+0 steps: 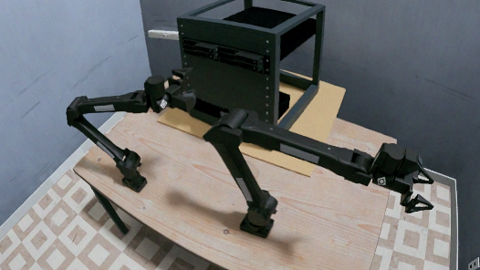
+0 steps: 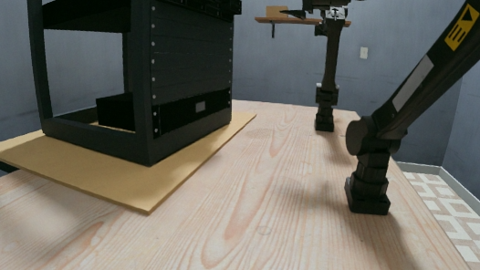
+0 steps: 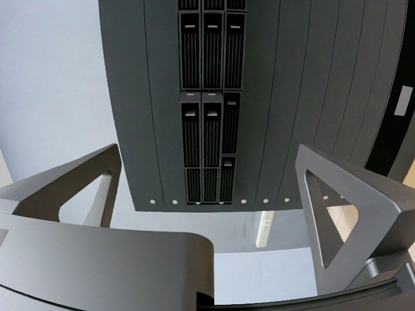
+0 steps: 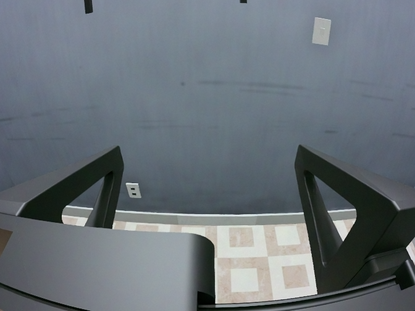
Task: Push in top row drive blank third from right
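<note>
The dark rack (image 1: 275, 87) (image 2: 143, 91) (image 3: 257, 150) stands upright. In the left wrist view its top lies to the left and its left side at the bottom. The top-row blank third from the right (image 3: 191, 140) stands out from the front. The middle-row blank (image 3: 212, 140) beside it also stands out; the bottom-row one (image 3: 230, 130) sits further in. My left gripper (image 1: 186, 84) (image 3: 208, 153) is open and empty, in front of the rack's left part, its fingers spread to either side of the blanks in its view. My right gripper (image 1: 431, 194) (image 4: 209, 155) is open and empty, away from the rack.
The rack stands on a tan board (image 1: 332, 107) (image 2: 137, 196) on the wooden table (image 1: 182, 214) (image 2: 237, 182). The right arm's elbow (image 1: 233, 120) is in front of the rack's lower right. The right gripper is beyond the table's right edge. A wall shelf (image 2: 301, 20) is at the back.
</note>
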{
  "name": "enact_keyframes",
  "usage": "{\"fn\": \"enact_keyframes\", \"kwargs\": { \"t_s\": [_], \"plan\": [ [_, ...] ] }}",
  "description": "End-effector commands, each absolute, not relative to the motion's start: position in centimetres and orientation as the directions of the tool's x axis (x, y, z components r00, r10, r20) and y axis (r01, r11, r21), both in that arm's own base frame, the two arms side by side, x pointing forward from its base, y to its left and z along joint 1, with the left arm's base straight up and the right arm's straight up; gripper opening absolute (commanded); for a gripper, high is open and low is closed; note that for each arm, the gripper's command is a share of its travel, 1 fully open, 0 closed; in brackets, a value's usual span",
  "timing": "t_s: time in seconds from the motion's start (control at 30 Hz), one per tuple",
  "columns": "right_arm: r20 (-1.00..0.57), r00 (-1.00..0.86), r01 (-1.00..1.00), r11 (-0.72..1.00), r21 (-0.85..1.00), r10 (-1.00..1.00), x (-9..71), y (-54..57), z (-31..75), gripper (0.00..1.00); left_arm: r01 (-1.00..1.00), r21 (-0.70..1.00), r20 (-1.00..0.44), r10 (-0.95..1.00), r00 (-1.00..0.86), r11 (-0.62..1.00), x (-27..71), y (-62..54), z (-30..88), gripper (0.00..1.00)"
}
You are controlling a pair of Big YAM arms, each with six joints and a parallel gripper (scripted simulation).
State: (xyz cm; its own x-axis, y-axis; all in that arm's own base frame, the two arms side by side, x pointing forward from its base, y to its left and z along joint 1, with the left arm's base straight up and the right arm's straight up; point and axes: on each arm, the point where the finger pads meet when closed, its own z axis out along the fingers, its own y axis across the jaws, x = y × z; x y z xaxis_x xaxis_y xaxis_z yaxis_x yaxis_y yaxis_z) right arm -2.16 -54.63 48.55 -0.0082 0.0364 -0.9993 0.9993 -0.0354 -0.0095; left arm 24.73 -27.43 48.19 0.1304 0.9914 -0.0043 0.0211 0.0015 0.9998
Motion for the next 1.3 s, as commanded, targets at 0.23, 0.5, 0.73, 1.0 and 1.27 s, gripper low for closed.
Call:
{"fn": "enact_keyframes", "kwargs": {
  "t_s": [0.23,0.5,0.73,1.0,1.27],
  "plan": [
    [-1.000,0.000,0.999,-0.049,0.000,0.000,-2.7,-54.4,50.1,1.00,-0.008,1.000,-0.029,0.993,0.118,0.030,24.9,-26.7,50.1,1.00],
    [-1.000,0.000,0.999,-0.049,0.000,0.000,-2.7,-54.4,50.1,1.00,-0.008,1.000,-0.029,0.993,0.118,0.030,24.9,-26.7,50.1,1.00],
    [-1.000,0.000,0.999,-0.049,0.000,0.000,-2.7,-54.4,50.1,1.00,-0.005,1.000,-0.004,0.993,0.122,0.004,25.5,-27.7,49.1,1.00],
    [-1.000,0.000,0.999,-0.049,0.000,0.000,-2.7,-54.4,50.1,1.00,-0.030,0.997,-0.060,0.991,0.123,0.064,27.4,-29.5,52.6,1.00],
    [-1.000,0.000,0.999,-0.049,0.000,0.000,-2.7,-54.4,50.1,1.00,-0.035,0.997,-0.063,0.990,0.124,0.067,32.4,-34.5,52.7,1.00]
  ]
}}
